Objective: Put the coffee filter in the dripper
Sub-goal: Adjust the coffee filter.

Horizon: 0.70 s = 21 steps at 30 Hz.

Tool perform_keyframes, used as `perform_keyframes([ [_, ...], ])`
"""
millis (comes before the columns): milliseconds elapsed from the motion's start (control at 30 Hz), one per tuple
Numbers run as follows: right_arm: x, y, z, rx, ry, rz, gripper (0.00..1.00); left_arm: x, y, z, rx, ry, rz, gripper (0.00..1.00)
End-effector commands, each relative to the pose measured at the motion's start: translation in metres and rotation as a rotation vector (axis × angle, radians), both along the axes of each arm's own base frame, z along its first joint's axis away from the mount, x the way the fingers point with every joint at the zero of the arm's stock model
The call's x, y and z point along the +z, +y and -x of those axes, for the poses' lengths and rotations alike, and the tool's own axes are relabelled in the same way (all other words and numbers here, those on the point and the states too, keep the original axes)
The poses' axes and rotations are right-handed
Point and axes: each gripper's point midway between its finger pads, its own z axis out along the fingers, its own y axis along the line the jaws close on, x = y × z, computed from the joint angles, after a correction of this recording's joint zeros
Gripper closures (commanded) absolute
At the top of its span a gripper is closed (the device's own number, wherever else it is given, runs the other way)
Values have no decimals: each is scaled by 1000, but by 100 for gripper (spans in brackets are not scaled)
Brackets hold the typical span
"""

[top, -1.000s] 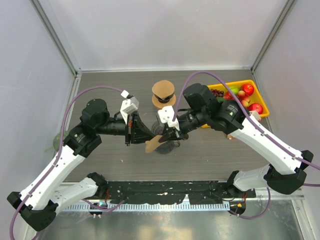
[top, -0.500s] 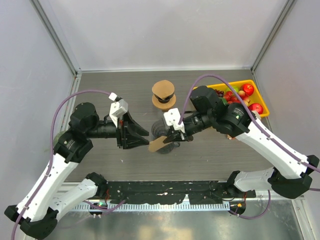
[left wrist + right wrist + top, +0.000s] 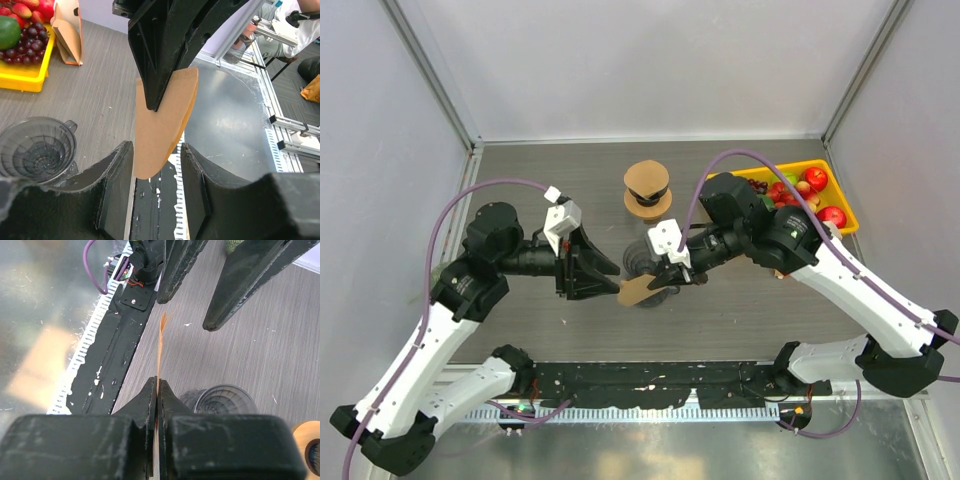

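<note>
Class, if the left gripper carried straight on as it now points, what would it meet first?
Most likely the coffee filter, pinched by the right gripper, hanging at the open fingertips of the left gripper.

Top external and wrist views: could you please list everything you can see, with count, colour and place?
coffee filter: one, brown, held above the table's near edge
dripper: one, clear, standing on the table beside the filter
round brown object: one, dark middle, behind the dripper
tray: one, yellow, far right corner of the table
fruit: several, red, green and dark, in the tray
paper piece: one, tan, beside the tray
table: one, grey wood grain
left gripper: one, black, open, fingers either side of the filter's lower end
right gripper: one, black, shut on the filter
</note>
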Motion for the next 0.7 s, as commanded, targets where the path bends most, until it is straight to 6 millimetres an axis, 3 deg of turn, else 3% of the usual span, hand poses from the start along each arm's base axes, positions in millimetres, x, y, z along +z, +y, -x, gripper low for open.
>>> perform_keyframes([
  [0, 13, 3, 3, 31, -16, -37, 95, 27, -5, 0, -13, -69, 54, 55],
  [333, 13, 5, 3, 42, -21, -37, 95, 29, -10, -8, 1, -69, 59, 60],
  [667, 14, 10, -4, 2, 17, -29, 95, 22, -10, -1, -27, -89, 47, 61],
])
